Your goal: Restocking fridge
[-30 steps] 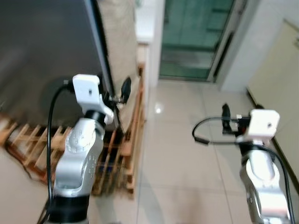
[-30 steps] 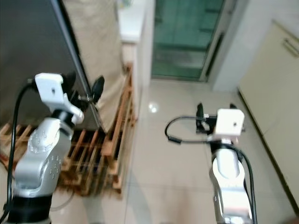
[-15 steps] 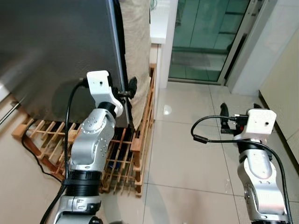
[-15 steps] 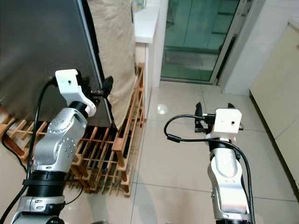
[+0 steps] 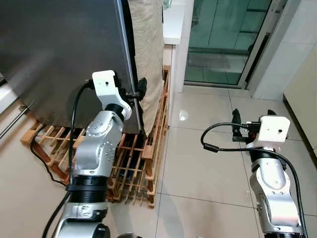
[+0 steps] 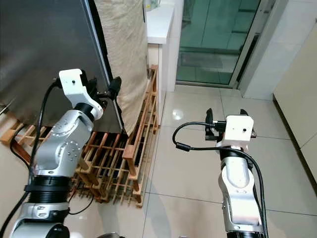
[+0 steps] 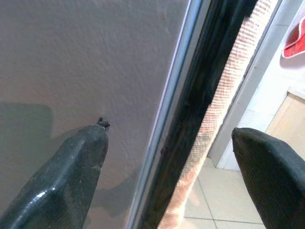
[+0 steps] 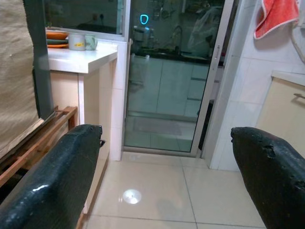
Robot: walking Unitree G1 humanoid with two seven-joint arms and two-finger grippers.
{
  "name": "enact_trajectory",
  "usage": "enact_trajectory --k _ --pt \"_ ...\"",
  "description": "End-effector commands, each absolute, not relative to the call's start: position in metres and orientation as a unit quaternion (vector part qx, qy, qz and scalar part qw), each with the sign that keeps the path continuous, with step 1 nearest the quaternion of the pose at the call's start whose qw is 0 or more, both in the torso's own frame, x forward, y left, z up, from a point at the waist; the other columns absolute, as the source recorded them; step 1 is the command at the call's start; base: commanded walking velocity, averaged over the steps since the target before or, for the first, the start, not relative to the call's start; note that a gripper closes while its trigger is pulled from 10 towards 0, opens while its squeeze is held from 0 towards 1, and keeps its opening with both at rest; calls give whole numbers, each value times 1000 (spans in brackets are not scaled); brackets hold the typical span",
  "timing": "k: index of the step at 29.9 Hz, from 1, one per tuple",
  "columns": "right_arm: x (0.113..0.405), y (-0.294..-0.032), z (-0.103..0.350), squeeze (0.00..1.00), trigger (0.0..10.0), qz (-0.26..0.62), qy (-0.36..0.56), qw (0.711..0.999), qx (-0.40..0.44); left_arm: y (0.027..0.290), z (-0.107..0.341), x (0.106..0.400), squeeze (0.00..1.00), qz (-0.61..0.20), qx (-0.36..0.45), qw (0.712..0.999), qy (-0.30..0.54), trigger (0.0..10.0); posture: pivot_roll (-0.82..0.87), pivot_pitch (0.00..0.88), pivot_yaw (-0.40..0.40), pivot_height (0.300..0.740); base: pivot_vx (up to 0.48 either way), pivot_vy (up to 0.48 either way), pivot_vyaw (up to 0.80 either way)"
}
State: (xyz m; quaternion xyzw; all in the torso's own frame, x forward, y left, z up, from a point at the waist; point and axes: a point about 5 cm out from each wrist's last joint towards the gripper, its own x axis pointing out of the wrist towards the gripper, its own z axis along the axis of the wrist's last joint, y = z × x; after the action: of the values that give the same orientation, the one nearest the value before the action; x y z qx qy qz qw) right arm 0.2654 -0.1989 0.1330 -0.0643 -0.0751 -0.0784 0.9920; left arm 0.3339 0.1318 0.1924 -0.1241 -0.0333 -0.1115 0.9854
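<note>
The fridge (image 5: 59,54) is a tall grey steel box at the left, with its door edge (image 7: 178,109) running as a bright strip beside a dark gap. My left gripper (image 5: 134,91) is raised to that edge and open. In the left wrist view one finger (image 7: 76,171) lies against the steel door face, and the other finger (image 7: 271,171) stands off beyond the dark gap. My right gripper (image 5: 252,114) hangs open over the tiled floor at the right, with nothing between its fingers (image 8: 57,181).
A beige cloth (image 5: 148,44) hangs down the fridge's side. A wooden slatted rack (image 5: 148,153) sits under and beside the fridge. Behind are a white counter (image 8: 81,59) with cups, a glass sliding door (image 5: 223,39) and a cream cabinet (image 5: 304,99) at the right.
The camera has swung and the blurred picture has sharpened, so the whole scene shifted. My left gripper stays at the fridge door edge; the right arm holds its pose.
</note>
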Motion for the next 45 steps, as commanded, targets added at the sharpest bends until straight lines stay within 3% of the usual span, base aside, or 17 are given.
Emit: enact_trajectory --k 1,17,24,38,45 --pt "265 -200 131 0 10000 -84 -75 992 -66 136 192 331 0 -104 -115 988 -31 10000 -64 0 73 740 0 0 0" --pt "263 -202 125 0 10000 -88 -69 991 -67 124 196 321 0 -155 -138 978 -8 10000 -60 0 75 740 0 0 0" --pt "263 -204 122 0 10000 -88 -66 992 -68 139 195 310 0 -173 -106 979 -22 10000 -46 0 59 740 0 0 0" --pt "267 -202 123 0 10000 -82 -67 992 -69 115 195 301 0 -214 -111 970 -37 10000 -45 0 51 740 0 0 0" --pt "269 -201 121 0 10000 -81 -67 992 -67 108 194 316 0 -201 -86 975 -41 10000 -41 0 45 740 0 0 0"
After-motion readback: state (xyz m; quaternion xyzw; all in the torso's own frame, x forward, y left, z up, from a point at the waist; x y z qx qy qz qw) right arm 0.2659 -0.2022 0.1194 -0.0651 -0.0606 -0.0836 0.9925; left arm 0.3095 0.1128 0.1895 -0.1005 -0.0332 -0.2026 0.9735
